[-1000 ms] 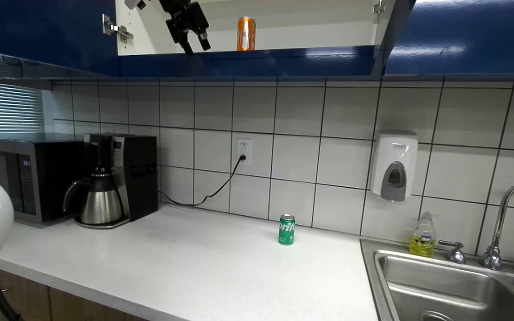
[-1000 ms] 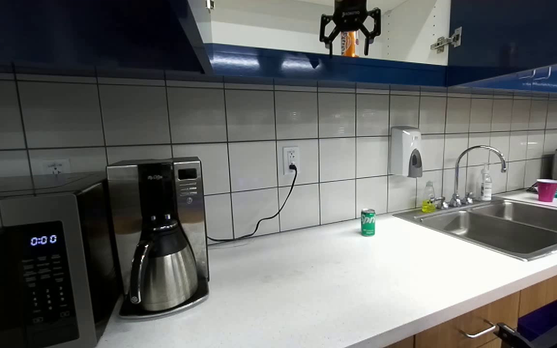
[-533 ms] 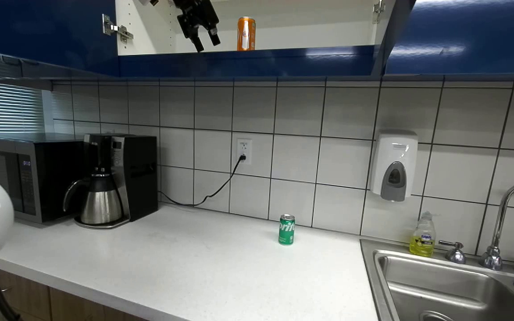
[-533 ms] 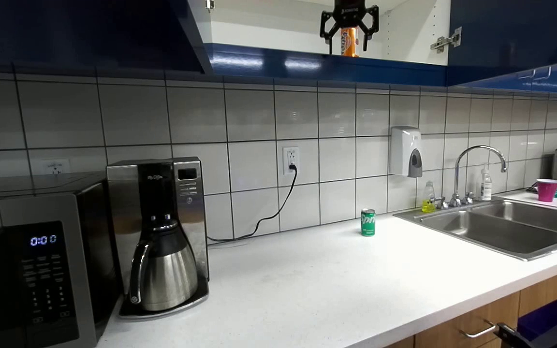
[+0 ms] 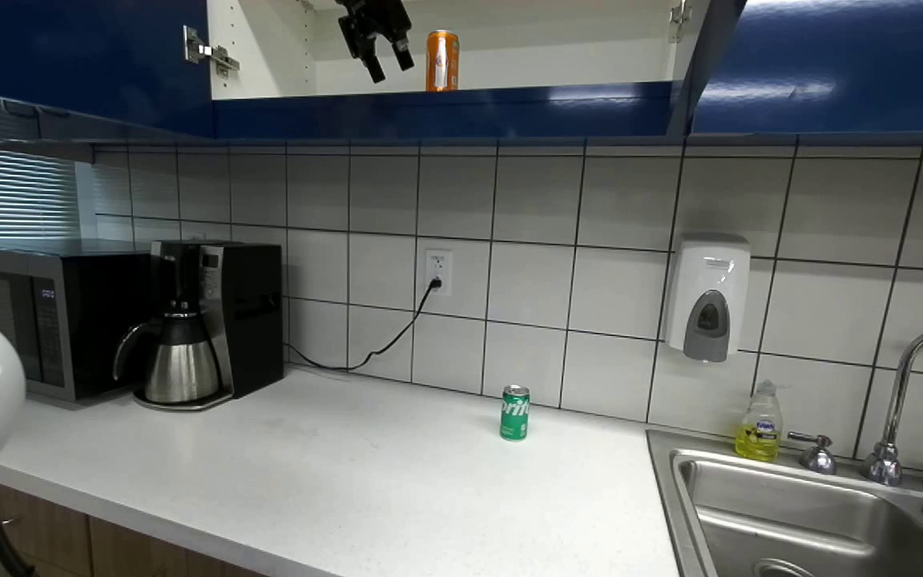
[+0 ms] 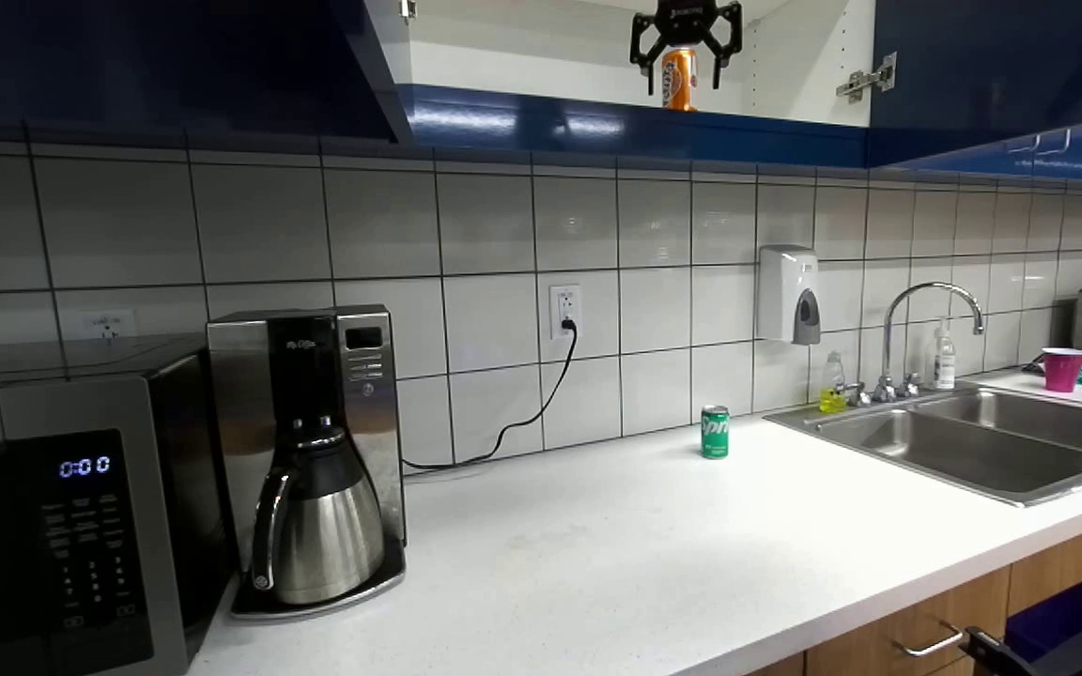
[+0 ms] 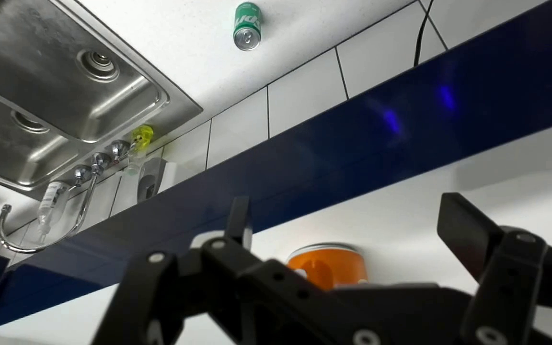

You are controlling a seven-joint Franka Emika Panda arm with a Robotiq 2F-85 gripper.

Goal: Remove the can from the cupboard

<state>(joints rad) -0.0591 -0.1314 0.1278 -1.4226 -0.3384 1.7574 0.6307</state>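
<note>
Open blue cupboard point(image 5: 445, 114), orange can point(image 5: 442, 61) upright inside, pincer point(image 5: 392, 72) spread nearby

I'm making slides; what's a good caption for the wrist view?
Open gripper not yet around the orange can in the cupboard, a green can on the counter below.
</note>
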